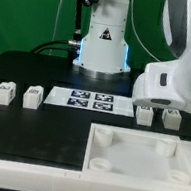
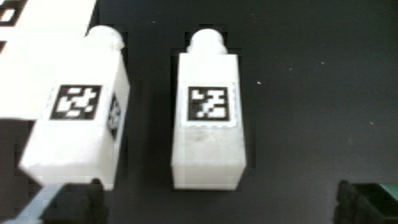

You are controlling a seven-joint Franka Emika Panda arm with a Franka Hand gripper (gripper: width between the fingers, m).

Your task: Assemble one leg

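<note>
Wrist view is showing you the leg [image 2: 210, 120] lying flat on the counter [image 2: 320, 100], tag up. Its long axis is running parallel to a second leg [image 2: 75, 110], its peg end is pointing away from the fingers [image 2: 64, 205], and these are standing wide apart, gripping nothing.

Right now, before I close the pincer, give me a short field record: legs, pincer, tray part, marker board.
legs: four, all loose on the table
left pair: at the exterior view's left, untouched
right pair: below the arm
wrist view: two legs side by side, apart
pincer: open, holding nothing
tray part: no leg fitted
marker board: between the pairs
</note>
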